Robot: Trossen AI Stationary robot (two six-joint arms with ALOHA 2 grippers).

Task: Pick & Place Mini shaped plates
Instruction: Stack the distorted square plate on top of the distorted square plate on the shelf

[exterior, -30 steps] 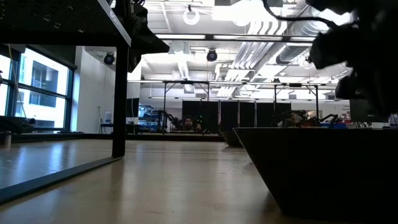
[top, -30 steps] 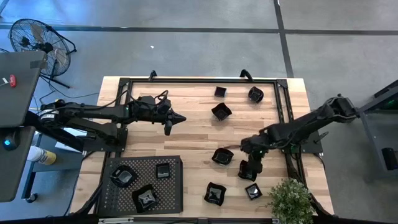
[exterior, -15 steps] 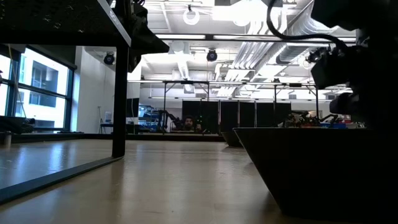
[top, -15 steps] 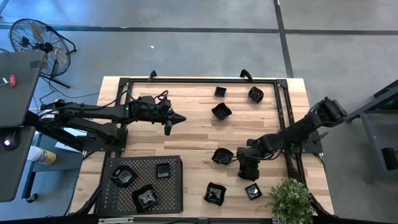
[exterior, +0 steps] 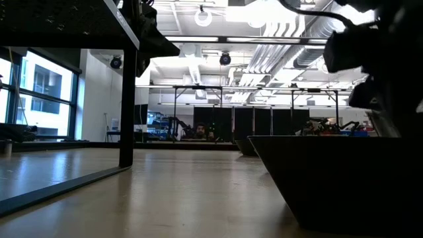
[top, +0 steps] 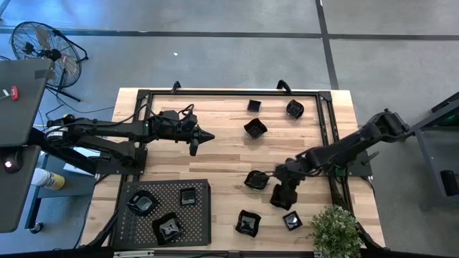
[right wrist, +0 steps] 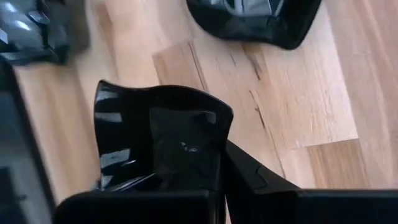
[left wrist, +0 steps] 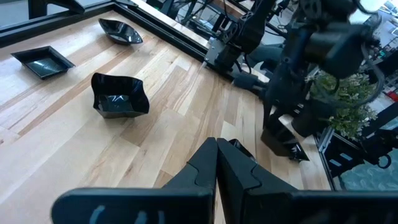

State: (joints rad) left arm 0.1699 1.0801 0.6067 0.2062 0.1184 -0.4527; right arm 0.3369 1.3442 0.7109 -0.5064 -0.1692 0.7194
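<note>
My right gripper point(top: 282, 192) is near the table's near right part, shut on one small glossy black plate point(right wrist: 134, 127) beside a leaf-like plate point(top: 256, 180). Other mini plates lie flat on the wood: two near the near edge point(top: 248, 223) point(top: 291, 221), and three farther off point(top: 254, 129) point(top: 254, 106) point(top: 295, 109). Three more sit in the black perforated tray point(top: 197, 218). My left gripper point(top: 203, 136) is shut and touches nothing, left of the table's middle. My right gripper pinches the plate by its side wall point(right wrist: 208, 134), slanting down from the table's right. The plate's glossy inside point(right wrist: 177, 146) faces the wrist camera and the plate stands tilted. Its own body hides one finger. Whether its lower edge rests on the wood cannot be told.
A black metal frame point(top: 215, 93) runs around the far part of the table. A potted plant point(top: 336, 231) stands at the near right corner. One dark plate point(exterior: 344, 178) fills the right of the low view. Bare wood point(top: 222, 161) lies between the arms.
My right arm has dipped toward the table and come up again, ending slightly nearer the table's left, with the plate still at its fingers. The left arm has kept still.
</note>
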